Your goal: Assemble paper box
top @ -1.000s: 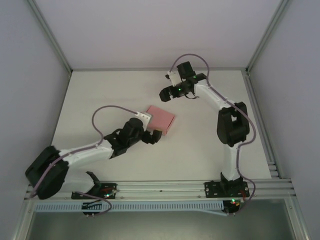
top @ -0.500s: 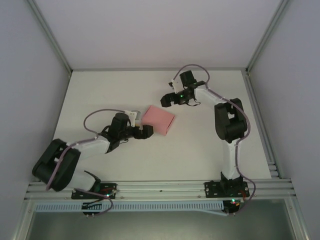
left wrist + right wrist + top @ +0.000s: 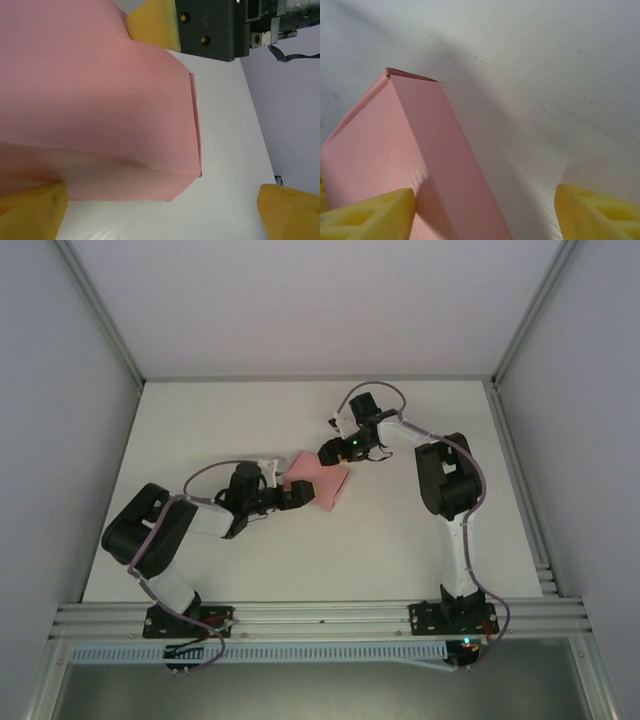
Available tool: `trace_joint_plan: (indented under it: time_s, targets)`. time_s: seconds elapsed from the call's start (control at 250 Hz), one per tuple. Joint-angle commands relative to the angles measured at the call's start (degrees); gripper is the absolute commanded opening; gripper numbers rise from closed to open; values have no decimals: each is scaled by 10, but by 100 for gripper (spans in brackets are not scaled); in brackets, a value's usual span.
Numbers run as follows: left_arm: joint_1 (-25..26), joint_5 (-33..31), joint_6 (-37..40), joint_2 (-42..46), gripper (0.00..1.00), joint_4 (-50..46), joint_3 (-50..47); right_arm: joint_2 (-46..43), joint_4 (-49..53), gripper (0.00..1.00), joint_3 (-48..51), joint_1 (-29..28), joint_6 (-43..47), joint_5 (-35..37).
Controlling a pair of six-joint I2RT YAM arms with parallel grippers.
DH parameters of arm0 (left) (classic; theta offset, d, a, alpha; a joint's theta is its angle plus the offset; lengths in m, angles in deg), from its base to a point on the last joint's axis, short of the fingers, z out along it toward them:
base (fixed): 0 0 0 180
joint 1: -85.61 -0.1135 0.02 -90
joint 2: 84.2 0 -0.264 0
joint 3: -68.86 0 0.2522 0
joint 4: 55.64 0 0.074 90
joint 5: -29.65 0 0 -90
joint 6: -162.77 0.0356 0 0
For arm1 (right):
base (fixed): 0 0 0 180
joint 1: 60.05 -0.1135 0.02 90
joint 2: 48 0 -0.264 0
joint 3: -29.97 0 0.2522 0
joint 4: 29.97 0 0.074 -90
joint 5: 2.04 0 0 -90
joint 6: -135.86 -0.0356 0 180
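tabletop (image 3: 400,530): white and flat, carrying the box, with both arms reaching in over it
paper box (image 3: 322,480): pink, folded into a small rectangular body, lying flat near the middle of the tabletop at an angle, between the two grippers
left gripper (image 3: 297,495): at the box's near-left edge, jaws wide apart, nothing clamped
right gripper (image 3: 328,452): at the box's far corner, jaws apart, nothing held
left wrist view adds: the paper box (image 3: 90,100) reaches down to one yellow pad (image 3: 30,210), and whether they touch cannot be told; the second pad (image 3: 290,210) stands well off over bare tabletop; a seam (image 3: 195,125) with a thin flap edge runs down the box's right side; the right gripper's black body (image 3: 215,25) sits at the box's far edge
right wrist view adds: a corner of the paper box (image 3: 395,150) shows a top face and one side wall; one pad (image 3: 370,215) lies against the box side, the other pad (image 3: 595,212) sits over bare tabletop, well apart from the box
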Motion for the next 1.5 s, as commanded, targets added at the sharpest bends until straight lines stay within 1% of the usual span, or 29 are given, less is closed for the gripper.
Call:
trace_joint_plan:
  time_s: [0.0,0.04,0.14,0.244,0.311,0.371,0.423,0.463,0.507,0.587,0.639,0.707,0.743,0.779,0.831,0.962,1.026,1.086,1.182,1.254,1.378,1.418,1.497]
  targets:
    - [4,-4,-8,-39,95,28,25,18,29,71,-10,-11,13,-8]
    - [5,-6,-9,-54,94,30,33,17,30,69,-8,-14,14,-12]
    - [6,5,-25,-88,86,59,49,18,35,60,0,-26,11,-14]
    - [8,12,-53,-114,78,118,54,13,33,57,16,-40,6,-23]
    - [8,9,-62,-126,73,137,60,2,23,55,36,-49,-8,-20]
    - [9,3,-67,-134,72,141,67,-13,2,46,62,-57,-27,-17]
    - [8,-12,-69,-134,67,133,71,-24,-24,45,84,-61,-54,-26]
    - [9,-23,-66,-131,66,125,72,-26,-28,44,93,-63,-60,-41]
    - [10,-38,-61,-127,61,108,76,-31,-35,44,103,-65,-67,-45]
    - [9,-56,-44,-121,59,70,89,-36,-44,43,117,-67,-75,-46]
    - [11,-59,-34,-122,58,48,102,-33,-43,40,121,-69,-80,-51]
    - [13,-62,-34,-126,56,35,113,-31,-40,38,125,-74,-82,-55]
    - [13,-62,-37,-129,52,29,119,-31,-39,35,131,-79,-81,-54]
    - [13,-63,-39,-130,52,23,124,-33,-42,35,138,-83,-83,-55]
    - [14,-70,-40,-131,48,-3,135,-39,-49,35,149,-89,-91,-50]
    - [25,-99,-31,-125,47,-71,162,-50,-73,33,179,-104,-112,-50]
    - [26,-103,-37,-124,48,-98,178,-51,-78,33,186,-111,-120,-45]
    - [27,-103,-45,-126,52,-106,188,-49,-80,32,190,-115,-127,-45]
    - [31,-97,-56,-135,52,-109,204,-42,-85,31,196,-117,-137,-52]
    - [32,-93,-62,-143,54,-108,212,-39,-90,30,201,-120,-143,-50]
    - [37,-97,-55,-154,54,-123,229,-32,-100,30,207,-128,-150,-60]
    - [39,-99,-53,-156,52,-131,235,-29,-99,29,207,-131,-148,-65]
    - [44,-101,-45,-162,41,-150,247,-22,-102,28,205,-135,-149,-69]
